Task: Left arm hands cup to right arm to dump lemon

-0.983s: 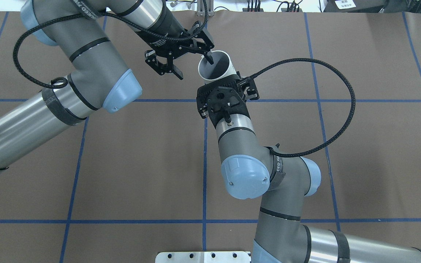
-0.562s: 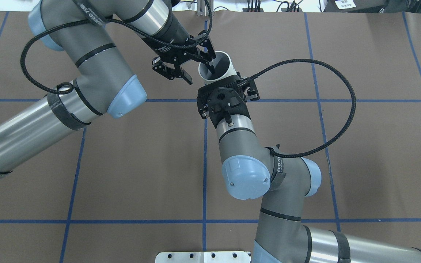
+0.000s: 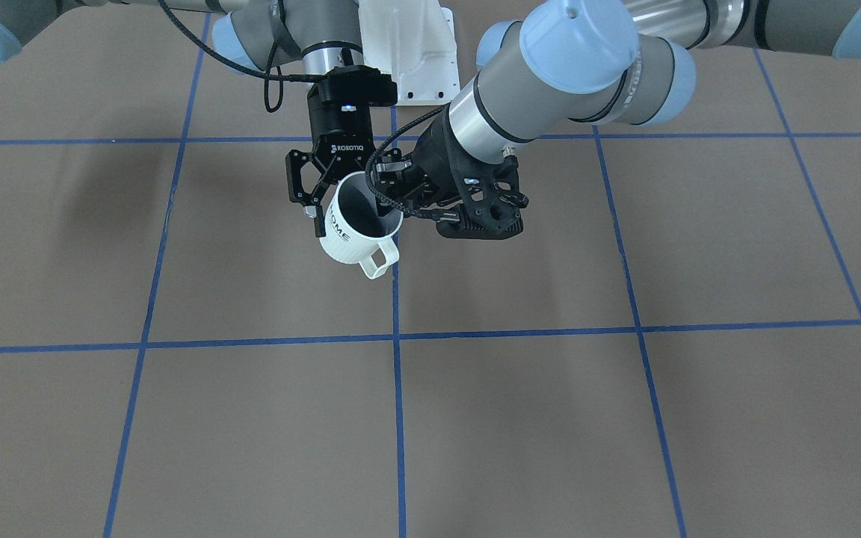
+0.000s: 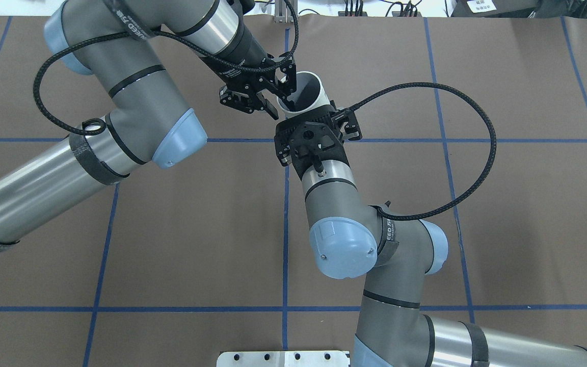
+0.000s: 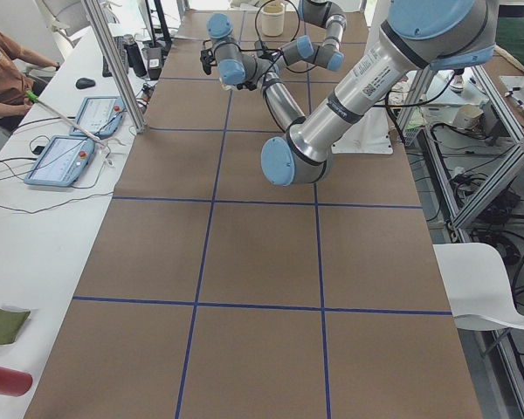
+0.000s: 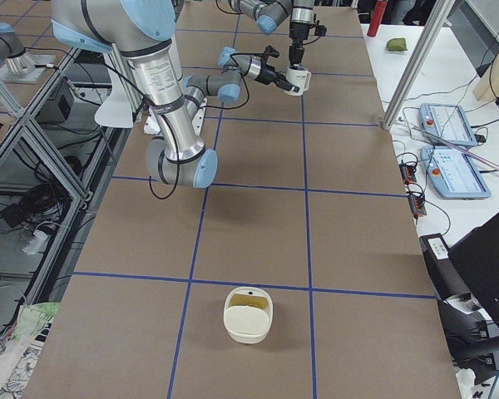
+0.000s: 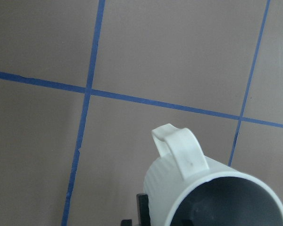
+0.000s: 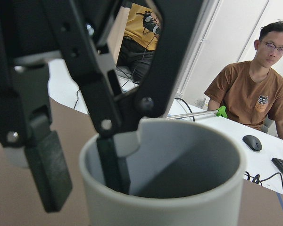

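Note:
The white ribbed cup (image 3: 352, 240) with "HOME" on its side hangs tilted above the table, handle pointing away from the robot. My right gripper (image 3: 339, 213) is shut on its body from the robot's side. It also shows in the overhead view (image 4: 310, 116) under the cup (image 4: 308, 90). My left gripper (image 4: 281, 97) is open and straddles the rim. In the right wrist view one finger (image 8: 114, 174) is inside the cup (image 8: 188, 165) and the other pad (image 8: 46, 172) stands just off the outer wall. The lemon is hidden; the grey inside shows nothing.
A cream bowl-like container (image 6: 248, 314) sits on the brown mat toward the robot's right end. Blue tape lines cross the mat (image 3: 520, 418). Side tables hold tablets (image 5: 61, 160), and a seated person (image 8: 252, 96) is behind the cup.
The left gripper has moved toward the cup and its fingers have narrowed around the rim. The right gripper and the cup have stayed in place.

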Available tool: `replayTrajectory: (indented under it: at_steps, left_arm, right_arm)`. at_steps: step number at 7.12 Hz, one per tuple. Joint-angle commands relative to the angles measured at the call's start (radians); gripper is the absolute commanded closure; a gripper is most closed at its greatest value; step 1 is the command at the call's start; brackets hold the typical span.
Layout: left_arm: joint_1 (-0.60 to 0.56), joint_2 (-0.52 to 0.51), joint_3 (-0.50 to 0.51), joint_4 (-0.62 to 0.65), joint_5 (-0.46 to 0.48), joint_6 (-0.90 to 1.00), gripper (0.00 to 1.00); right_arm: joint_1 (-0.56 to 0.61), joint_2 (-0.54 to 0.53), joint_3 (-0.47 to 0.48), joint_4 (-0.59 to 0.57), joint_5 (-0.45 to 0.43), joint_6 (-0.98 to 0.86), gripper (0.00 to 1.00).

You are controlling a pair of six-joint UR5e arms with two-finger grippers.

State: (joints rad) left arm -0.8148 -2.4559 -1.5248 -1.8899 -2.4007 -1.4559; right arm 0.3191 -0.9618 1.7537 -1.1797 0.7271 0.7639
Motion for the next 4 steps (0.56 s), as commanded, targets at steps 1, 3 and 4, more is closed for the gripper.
replayTrajectory:
  at_steps: [1, 3, 4]
  left_arm:
    - [0.0, 0.0, 0.0, 0.0, 0.0, -0.001, 0.71]
    - [0.0, 0.0, 0.0, 0.003, 0.001, -0.033, 1.0]
    - [0.0, 0.0, 0.002, 0.003, 0.0, -0.035, 1.0]
  right_arm:
    - [0.0, -0.002, 0.0, 0.0, 0.0, 0.0, 0.72]
    - [0.0, -0.003, 0.001, 0.005, 0.002, 0.0, 0.01]
    - [0.001, -0.003, 0.006, 0.005, 0.002, 0.0, 0.0]
